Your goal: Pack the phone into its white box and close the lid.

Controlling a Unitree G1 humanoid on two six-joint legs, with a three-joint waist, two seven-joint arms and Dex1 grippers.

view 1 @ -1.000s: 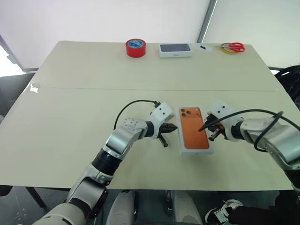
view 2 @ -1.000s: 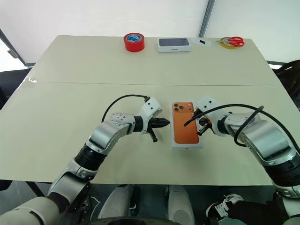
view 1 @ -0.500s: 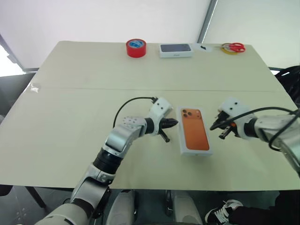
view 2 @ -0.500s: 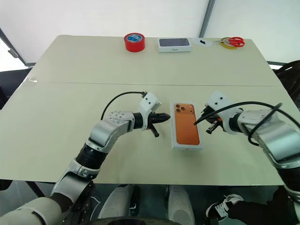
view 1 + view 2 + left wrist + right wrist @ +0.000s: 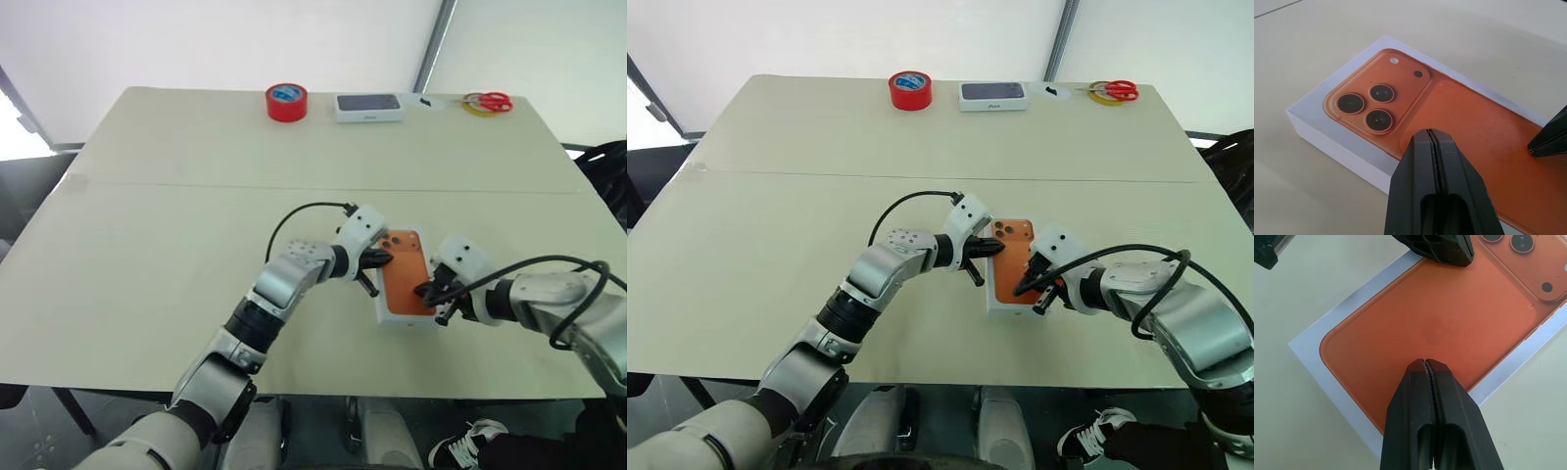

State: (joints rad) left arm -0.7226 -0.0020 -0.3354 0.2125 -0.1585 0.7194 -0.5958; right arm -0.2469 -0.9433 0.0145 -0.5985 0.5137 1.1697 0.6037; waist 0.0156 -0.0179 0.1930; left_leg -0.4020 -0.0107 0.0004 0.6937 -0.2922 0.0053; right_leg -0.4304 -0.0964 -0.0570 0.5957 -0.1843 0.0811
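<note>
The white box (image 5: 407, 284) is seen closed on the table (image 5: 147, 215), an orange phone picture on top. The left gripper (image 5: 384, 258) and right gripper (image 5: 423, 291) are held over it, fingers pressed together.

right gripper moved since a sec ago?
Yes. The right gripper, shut, swung out away from the box and has come back in, now over the near end of its orange top, nearer the table's front edge than before.

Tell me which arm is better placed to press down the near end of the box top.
Right, probably. The right gripper, jaws shut, hangs over the near end of the white box. The left gripper, also shut, sits at the far, camera-lens end.
</note>
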